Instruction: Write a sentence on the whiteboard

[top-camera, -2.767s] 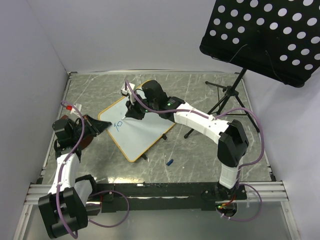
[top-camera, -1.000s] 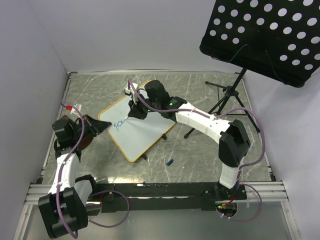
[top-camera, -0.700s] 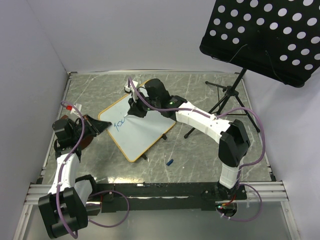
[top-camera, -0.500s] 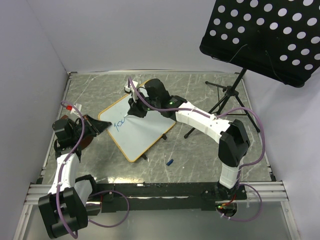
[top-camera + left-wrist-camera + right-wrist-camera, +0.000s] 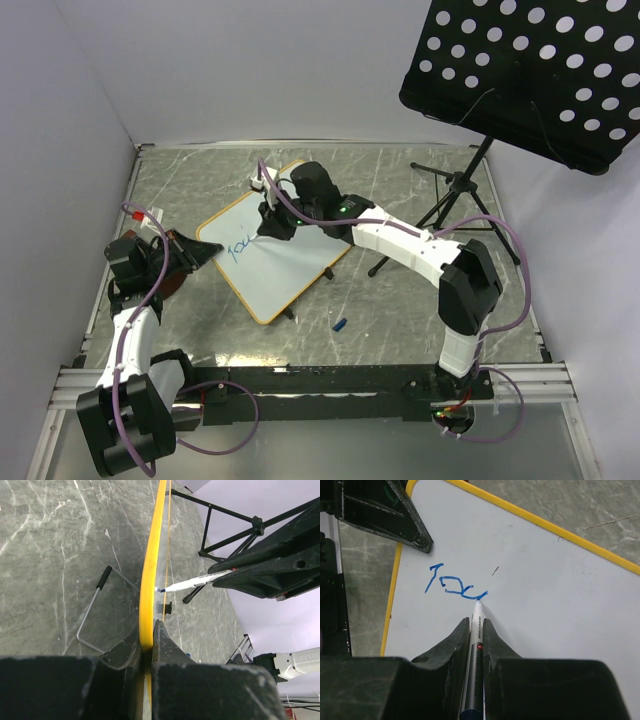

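On the whiteboard [image 5: 285,275], sentence [image 5: 455,590] now longer

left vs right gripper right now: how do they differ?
The left gripper is shut on the whiteboard's yellow edge; the right gripper is shut on a marker. The left grips the board's corner from the side; the right reaches over the board's face, marker tip touching the blue writing. Both have black jaws, closed on something.
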`<state>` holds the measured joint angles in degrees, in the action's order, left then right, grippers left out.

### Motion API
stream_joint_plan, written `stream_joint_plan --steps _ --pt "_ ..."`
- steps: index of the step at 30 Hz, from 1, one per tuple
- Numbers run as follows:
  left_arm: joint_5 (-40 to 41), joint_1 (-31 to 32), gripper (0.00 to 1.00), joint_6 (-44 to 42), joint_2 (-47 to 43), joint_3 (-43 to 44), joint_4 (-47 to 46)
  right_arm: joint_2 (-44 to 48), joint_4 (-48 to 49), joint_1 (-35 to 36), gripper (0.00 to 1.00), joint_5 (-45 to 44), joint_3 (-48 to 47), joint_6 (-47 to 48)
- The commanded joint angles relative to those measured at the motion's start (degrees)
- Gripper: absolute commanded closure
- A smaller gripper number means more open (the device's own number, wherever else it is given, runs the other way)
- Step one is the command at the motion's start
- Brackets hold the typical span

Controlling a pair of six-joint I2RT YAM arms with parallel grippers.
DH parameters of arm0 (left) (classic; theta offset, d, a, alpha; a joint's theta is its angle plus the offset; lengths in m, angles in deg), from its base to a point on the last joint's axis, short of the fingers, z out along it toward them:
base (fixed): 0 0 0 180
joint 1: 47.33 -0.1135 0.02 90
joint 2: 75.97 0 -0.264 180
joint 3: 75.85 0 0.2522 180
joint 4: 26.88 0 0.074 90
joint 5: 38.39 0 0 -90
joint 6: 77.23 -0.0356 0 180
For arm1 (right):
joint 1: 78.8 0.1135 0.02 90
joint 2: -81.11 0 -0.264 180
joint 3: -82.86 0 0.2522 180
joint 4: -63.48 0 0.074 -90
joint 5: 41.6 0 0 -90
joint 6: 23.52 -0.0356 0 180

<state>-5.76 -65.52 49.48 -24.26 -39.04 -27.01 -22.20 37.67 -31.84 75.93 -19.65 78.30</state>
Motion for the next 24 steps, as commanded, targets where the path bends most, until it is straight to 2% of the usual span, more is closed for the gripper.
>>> stream_joint_plan --steps 1,14,24 --pt "-0.21 0.18 0.99 -5.42 -0.02 0.95 -3.07 2.67 0.37 -0.29 1.0 -0.02 2.18 0.4" --pt "-0.2 0.18 0.99 -5.33 -0.11 0.86 -3.16 4.61 0.45 1.91 1.0 0.95 6.05 0.4" --pt "-0.21 0.27 0.99 -5.33 -0.11 0.86 -3.07 3.29 -0.78 2.87 1.0 1.3 -0.45 -1.09"
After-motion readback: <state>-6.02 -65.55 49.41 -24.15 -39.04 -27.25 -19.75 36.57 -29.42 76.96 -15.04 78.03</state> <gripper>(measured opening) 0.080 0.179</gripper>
